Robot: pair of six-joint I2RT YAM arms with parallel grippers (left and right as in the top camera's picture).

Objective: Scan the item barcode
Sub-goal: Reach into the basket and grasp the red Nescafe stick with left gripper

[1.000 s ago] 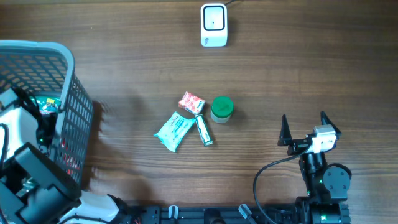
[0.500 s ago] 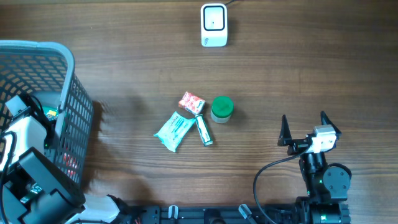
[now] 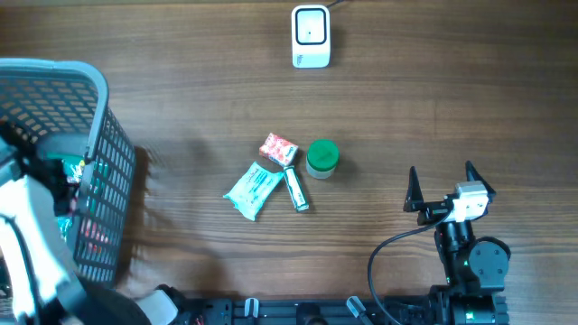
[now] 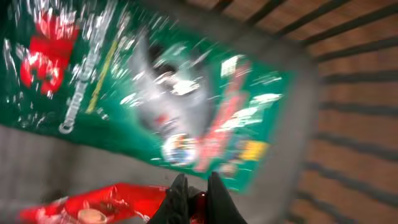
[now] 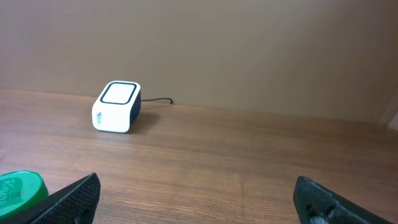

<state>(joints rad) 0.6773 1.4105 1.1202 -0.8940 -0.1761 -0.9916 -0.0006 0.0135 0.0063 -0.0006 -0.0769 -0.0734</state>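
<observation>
Left tool (image 4: 197, 184) closed inside the basket (image 3: 99, 108) at table left, its tips at the red packet's (image 4: 93, 202) edge; green packet (image 4: 186, 106) just beyond. Right tool (image 3: 441, 173) open, near right, well apart from the far scanner (image 3: 310, 36).

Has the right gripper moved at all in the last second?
No. The right gripper stays open in the same spot, right of and below the green-lidded jar in the overhead view.

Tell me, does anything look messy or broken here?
Nothing looks broken or spilled. The small items in the middle are just jumbled: the teal packet, green tube and pink packet lie at different angles, close together, beside the upright green-lidded jar.
</observation>
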